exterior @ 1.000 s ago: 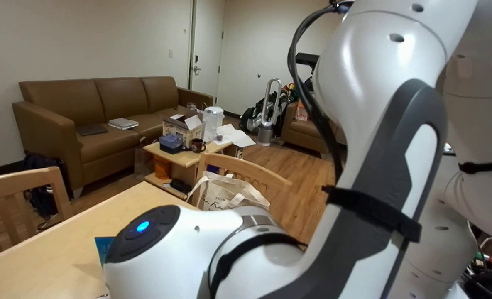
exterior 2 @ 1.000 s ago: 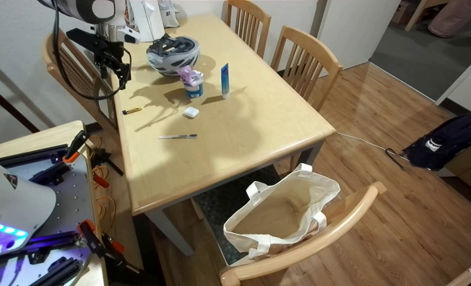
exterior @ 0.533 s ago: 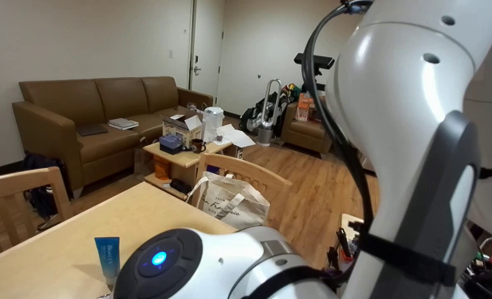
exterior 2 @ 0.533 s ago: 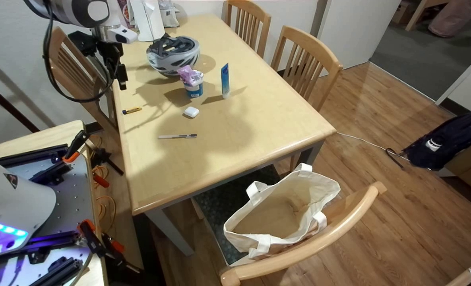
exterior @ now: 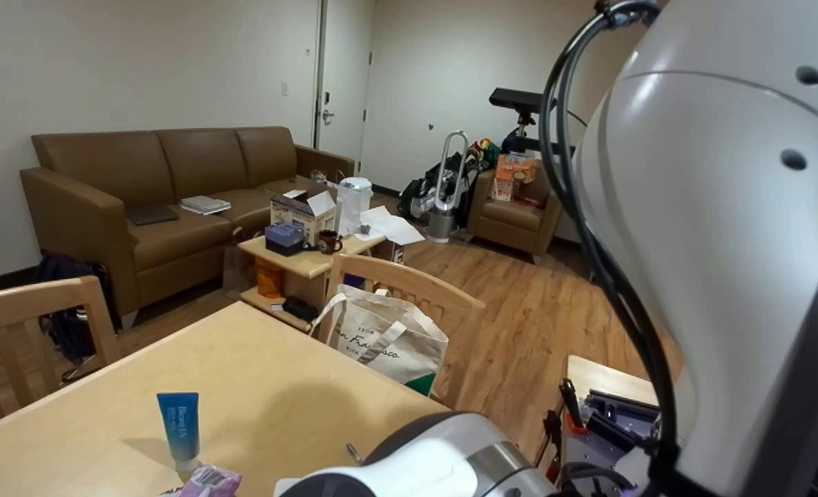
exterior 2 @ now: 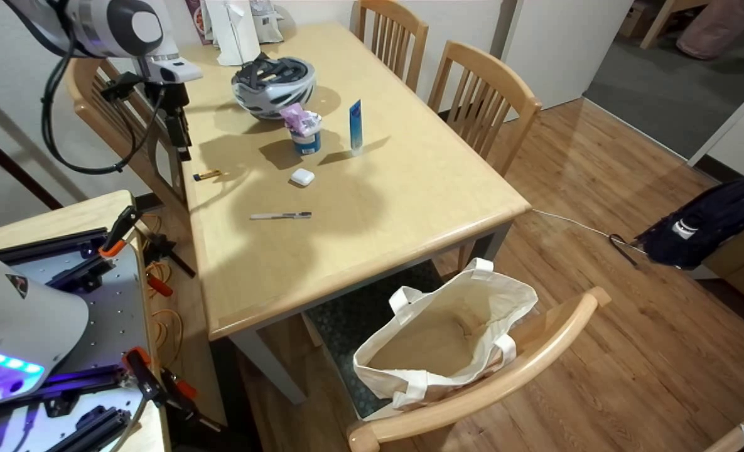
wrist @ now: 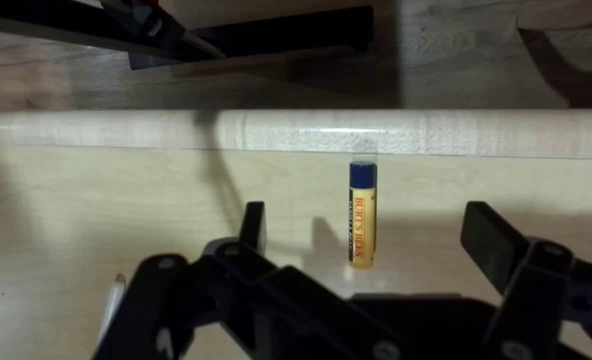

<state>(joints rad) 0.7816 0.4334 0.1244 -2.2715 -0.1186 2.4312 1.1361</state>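
Lip balm tube point(wrist: 361, 225) lies on its side on the table point(wrist: 296, 131), near the edge, blue cap point(wrist: 362, 175) toward it. My gripper point(wrist: 368, 232) hangs above, jaws wide, nothing between them; in the wrist view they frame the tube. I judge it light, stiff plastic, hardly fragile, smooth enough to roll or slip. Best hold: across the yellow barrel, mid-length, clear of the cap. Pen point(exterior 2: 280, 216) and white case point(exterior 2: 302, 177) lie apart from it.
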